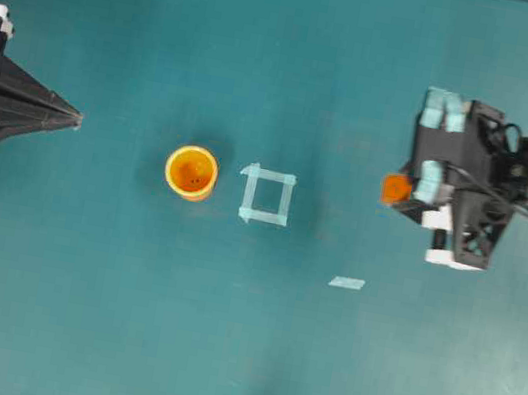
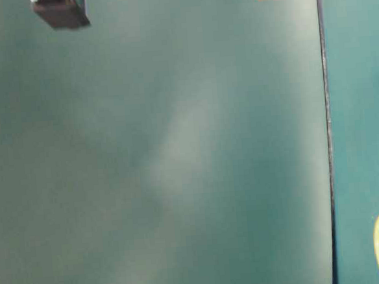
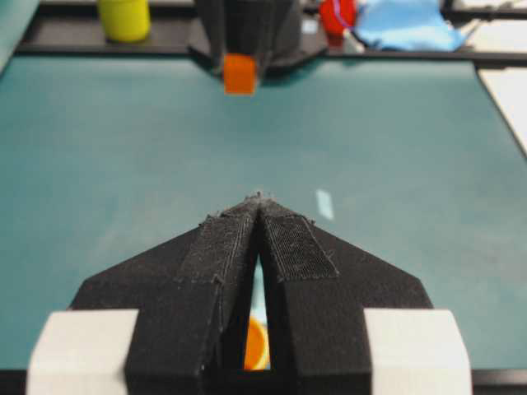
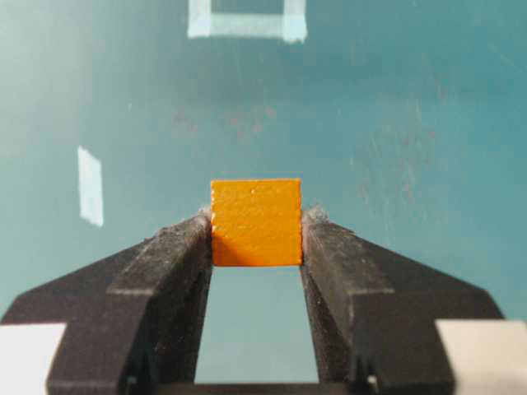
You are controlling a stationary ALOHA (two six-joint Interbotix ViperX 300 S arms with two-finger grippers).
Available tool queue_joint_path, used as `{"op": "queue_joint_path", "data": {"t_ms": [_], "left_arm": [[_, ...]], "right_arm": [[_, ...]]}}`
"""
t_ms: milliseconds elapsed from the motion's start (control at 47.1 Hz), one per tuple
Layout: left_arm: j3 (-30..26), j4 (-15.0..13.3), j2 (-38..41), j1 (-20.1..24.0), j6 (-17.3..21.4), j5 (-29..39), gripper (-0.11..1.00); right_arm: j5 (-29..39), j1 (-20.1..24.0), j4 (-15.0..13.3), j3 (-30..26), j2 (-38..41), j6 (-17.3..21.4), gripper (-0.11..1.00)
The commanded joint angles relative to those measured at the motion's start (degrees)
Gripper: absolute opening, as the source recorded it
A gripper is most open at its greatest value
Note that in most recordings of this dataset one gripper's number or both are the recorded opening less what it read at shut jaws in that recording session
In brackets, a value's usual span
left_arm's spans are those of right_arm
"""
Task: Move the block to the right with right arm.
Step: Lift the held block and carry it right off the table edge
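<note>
Two black arms are being shown at opposite edges of a teal-covered desk (image 1: pixel 73 308), whose surface is lying flat, faintly scuffed and mostly bare. Beyond the far edge, in the left wrist view, a yellow container (image 3: pixel 124 18), a red object (image 3: pixel 337 14) and a blue cloth (image 3: pixel 403 25) are being seen on a dark rail.

Near the middle of the desk a round orange cup (image 1: pixel 191 172) is standing upright, and just beside it, toward the right edge, a pale tape square outline (image 1: pixel 266 196) is lying. A short loose strip of tape (image 1: pixel 347 282) is lying nearer the front edge, apart from the outline. Wide open room is being left along the front and back edges and between the outline and the right edge.

At the left edge, the left gripper (image 1: pixel 77 116) is being held with its fingers pressed together tip to tip, nothing between them.

Toward the right edge, the right arm (image 1: pixel 478 188) is being shown with the right gripper (image 4: pixel 256 224) clamped on the block (image 4: pixel 256 222); the two black fingers (image 4: pixel 169 271) are touching its opposite sides. The block is being held above the desk, well apart from the outline and cup, and in the table-level view it is being seen at the very top of the frame.
</note>
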Motion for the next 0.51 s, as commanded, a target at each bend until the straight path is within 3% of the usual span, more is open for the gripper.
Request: {"op": "queue_joint_path", "data": {"t_ms": [0, 488], "left_arm": [[-1.8, 0.1, 0.2, -0.1, -0.1, -0.2, 0.0], [-1.7, 0.1, 0.3, -0.1, -0.1, -0.2, 0.0]], "right_arm": [[1.0, 0.1, 0.3, 0.5, -3.9, 0.2, 0.4], [14.9, 0.1, 0.4, 5.2, -20.6, 1.5, 0.4]]}}
